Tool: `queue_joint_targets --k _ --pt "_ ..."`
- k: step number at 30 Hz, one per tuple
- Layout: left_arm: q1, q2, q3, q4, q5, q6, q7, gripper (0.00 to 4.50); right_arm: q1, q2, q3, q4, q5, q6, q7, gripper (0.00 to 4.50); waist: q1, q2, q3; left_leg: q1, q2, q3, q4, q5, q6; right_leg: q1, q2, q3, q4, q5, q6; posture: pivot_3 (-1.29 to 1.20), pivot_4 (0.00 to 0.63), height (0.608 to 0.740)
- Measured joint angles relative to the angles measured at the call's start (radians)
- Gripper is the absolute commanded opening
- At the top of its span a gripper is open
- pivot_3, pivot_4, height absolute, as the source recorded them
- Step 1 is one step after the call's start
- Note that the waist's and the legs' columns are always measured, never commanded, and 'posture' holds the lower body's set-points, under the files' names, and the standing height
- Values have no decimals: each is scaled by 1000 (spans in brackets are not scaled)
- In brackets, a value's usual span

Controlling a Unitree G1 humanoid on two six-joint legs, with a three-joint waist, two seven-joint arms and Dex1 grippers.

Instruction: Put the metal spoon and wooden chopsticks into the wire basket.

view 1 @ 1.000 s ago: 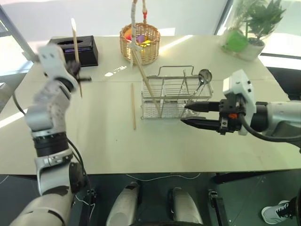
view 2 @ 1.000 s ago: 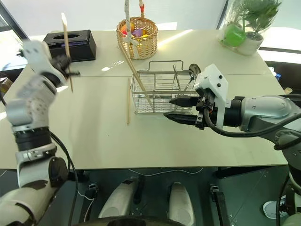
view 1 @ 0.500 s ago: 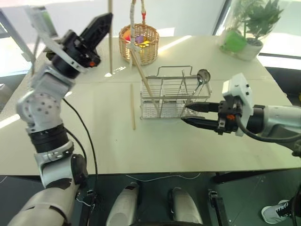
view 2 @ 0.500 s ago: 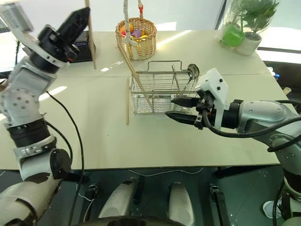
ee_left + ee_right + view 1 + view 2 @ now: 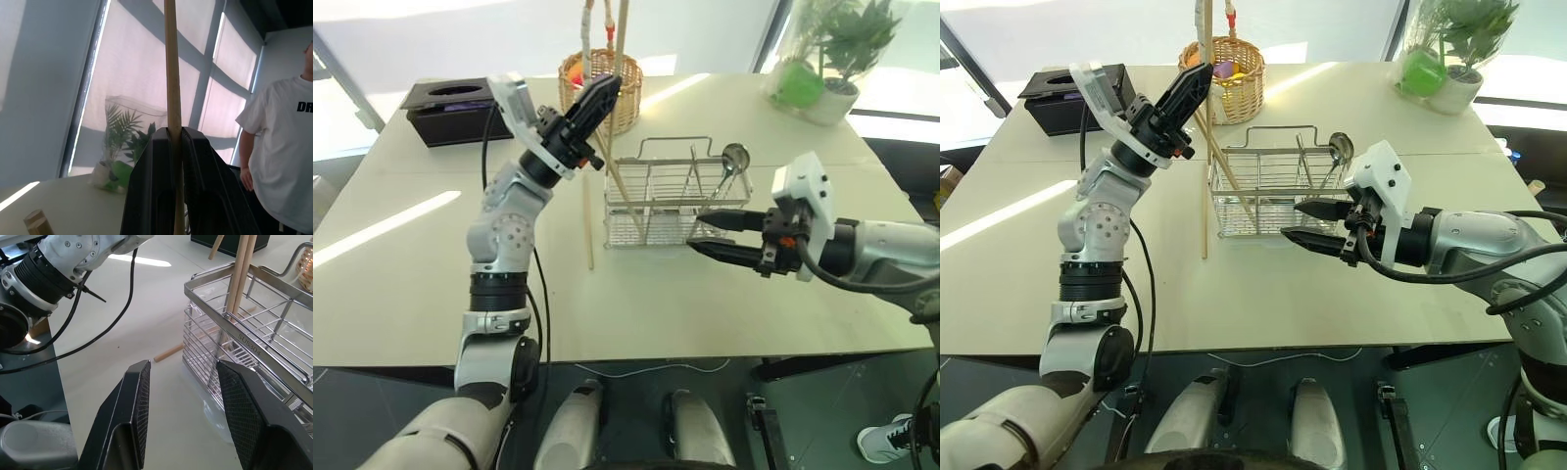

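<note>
My left gripper (image 5: pixel 605 88) is shut on one of the wooden chopsticks (image 5: pixel 171 88), holding it nearly upright above the table just left of the wire basket (image 5: pixel 651 208). Two more chopsticks lean inside the basket's left end. A fourth (image 5: pixel 589 230) lies flat on the table to the basket's left. The metal spoon (image 5: pixel 737 157) stands in the basket's right end, bowl up. My right gripper (image 5: pixel 697 232) is open and empty, level with the basket's front right corner and close to it; the basket's wire wall (image 5: pixel 254 340) is just beyond its fingers (image 5: pixel 134 406).
A round wicker basket (image 5: pixel 604 93) with colourful items stands behind the wire basket. A black tissue box (image 5: pixel 445 98) sits at the back left and a potted plant (image 5: pixel 842 59) at the back right. A person in a white T-shirt (image 5: pixel 281 161) stands nearby.
My left arm has swung right across the table, carrying its chopstick from the far left to just beside the wire basket. The right gripper has stayed where it was.
</note>
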Motion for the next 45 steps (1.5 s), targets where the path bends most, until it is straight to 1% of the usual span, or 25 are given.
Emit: queue_joint_targets --k 5,15,18,20,22,23,31,37,39,42,45 --pt "0 -17 -19 52 19 -41 -33 35 -1 11 0 0 -8 0 -6 2169 0 0 0 0 0 0 0 0 0 0 0 0 0 0 0 0 150 740" --pt "33 -39 -58 55 32 -52 -56 35 -1 20 0 0 -9 0 -20 2169 0 0 0 0 0 0 0 0 0 0 0 0 0 0 0 0 150 740" --pt "36 -43 -60 54 32 -51 -56 1249 -1 21 0 0 -9 0 -23 2169 0 0 0 0 0 0 0 0 0 0 0 0 0 0 0 0 150 740" --pt "43 -43 -63 54 32 -51 -56 2169 -1 21 0 0 -9 0 -24 2169 0 0 0 0 0 0 0 0 0 0 0 0 0 0 0 0 150 740" --pt "51 -43 -69 54 32 -50 -56 3240 -1 22 0 0 -9 0 -26 2169 0 0 0 0 0 0 0 0 0 0 0 0 0 0 0 0 150 740" --pt "53 -43 -73 54 32 -50 -55 3707 -1 22 0 0 -9 0 -27 2169 0 0 0 0 0 0 0 0 0 0 0 0 0 0 0 0 150 740" --pt "46 -35 -70 36 22 -43 -25 3707 -1 22 0 0 -9 0 -29 2169 0 0 0 0 0 0 0 0 0 0 1 0 0 0 0 0 150 740" --pt "-13 -5 -15 -1 -17 -15 19 3707 -1 22 0 0 -13 -1 -23 2169 0 0 0 0 0 -1 0 0 0 0 1 0 0 0 0 0 150 740" --pt "-52 5 25 18 -30 -15 71 3707 -1 23 0 0 -17 -2 -20 2169 0 0 0 0 0 -1 1 0 0 0 1 -1 0 0 1 0 150 740" --pt "-151 49 111 71 -31 -29 200 3707 -1 23 1 0 -20 -3 -13 2169 0 0 0 0 0 -1 1 0 0 0 1 -1 0 1 1 0 150 740" --pt "-210 97 157 132 4 -56 316 3707 -1 23 1 0 -21 -4 -11 2169 0 0 0 0 0 -1 1 0 0 0 2 -1 1 2 4 0 150 740"
